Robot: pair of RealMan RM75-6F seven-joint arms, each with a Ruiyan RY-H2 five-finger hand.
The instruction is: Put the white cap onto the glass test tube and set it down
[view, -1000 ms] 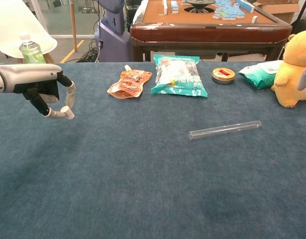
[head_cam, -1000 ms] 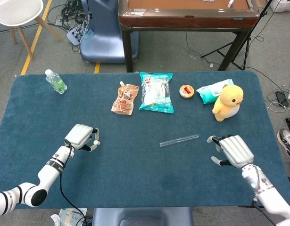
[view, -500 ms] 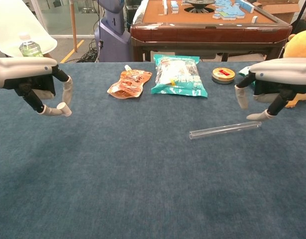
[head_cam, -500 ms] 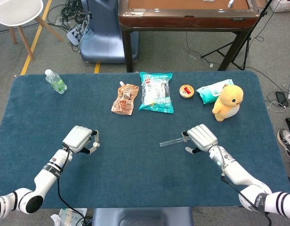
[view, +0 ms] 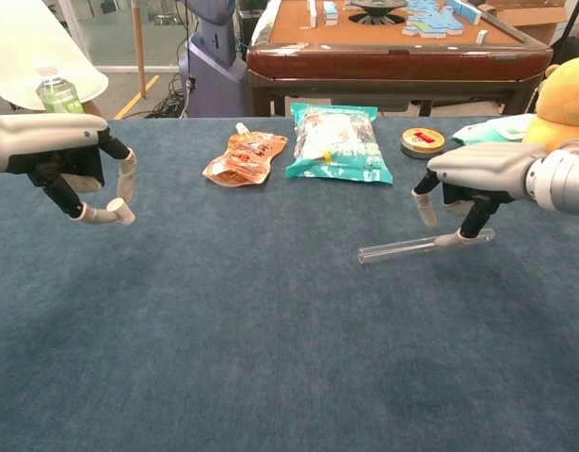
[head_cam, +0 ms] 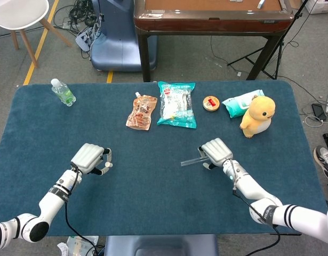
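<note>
blue felt table (head_cam: 153, 202) under both arms | glass test tube (view: 402, 248) lies flat right of centre | my right hand (head_cam: 216, 152) hovers palm-down over its far end, fingers apart, one fingertip (view: 449, 239) touching it | my left hand (view: 77, 169) raised at left, pinching white cap (view: 125, 215)

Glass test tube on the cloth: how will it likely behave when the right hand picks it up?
The glass test tube is round and lies flat, so a nudge probably rolls it. Smooth glass may slip between the right hand's fingers. Likely light, rigid, breakable.
</note>
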